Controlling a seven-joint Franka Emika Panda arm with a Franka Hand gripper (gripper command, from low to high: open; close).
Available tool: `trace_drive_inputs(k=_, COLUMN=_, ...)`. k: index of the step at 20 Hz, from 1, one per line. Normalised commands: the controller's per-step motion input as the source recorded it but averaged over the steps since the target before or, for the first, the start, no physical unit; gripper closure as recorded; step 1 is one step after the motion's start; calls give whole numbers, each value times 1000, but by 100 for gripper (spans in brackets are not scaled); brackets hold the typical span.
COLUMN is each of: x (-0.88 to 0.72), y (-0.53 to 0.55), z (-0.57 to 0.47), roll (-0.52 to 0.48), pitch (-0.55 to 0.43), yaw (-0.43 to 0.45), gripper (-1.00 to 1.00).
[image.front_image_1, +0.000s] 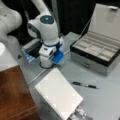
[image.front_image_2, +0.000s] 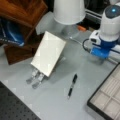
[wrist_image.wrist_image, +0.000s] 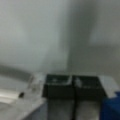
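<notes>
Black fingers (wrist_image.wrist_image: 73, 86) pressed together, nothing between, above grey table (wrist_image.wrist_image: 37, 37).

Dim, soft shadows, heavy blur throughout

The place looks like a robotics lab. A white Franka arm (image.front_image_1: 47, 37) stands on a grey tabletop (image.front_image_2: 55, 100), with a black perforated breadboard plate (image.front_image_2: 15, 107) at a front view's bottom left. Loose cables (image.front_image_1: 37, 76) run across the surface, and staged props lie about: a spiral notebook (image.front_image_1: 58, 96), a pen (image.front_image_1: 85, 85), an open compartment box (image.front_image_1: 96, 51).
</notes>
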Motion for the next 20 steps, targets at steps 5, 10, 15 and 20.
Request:
trace_drive_inputs(k=5, x=-1000, y=-225, z=-349, roll=81, pitch=-613, yaw=29, gripper=100)
trace_drive_inputs(k=10, x=-1000, y=-76, z=-173, roll=73, pitch=-523, yaw=-2, gripper=100)
trace_drive_inputs(k=15, x=-863, y=-34, z=-169, roll=94, pitch=-479, yaw=-21, gripper=100)
trace_drive_inputs(k=20, x=-647, y=-47, z=-161, roll=106, pitch=-404, yaw=-40, gripper=100)
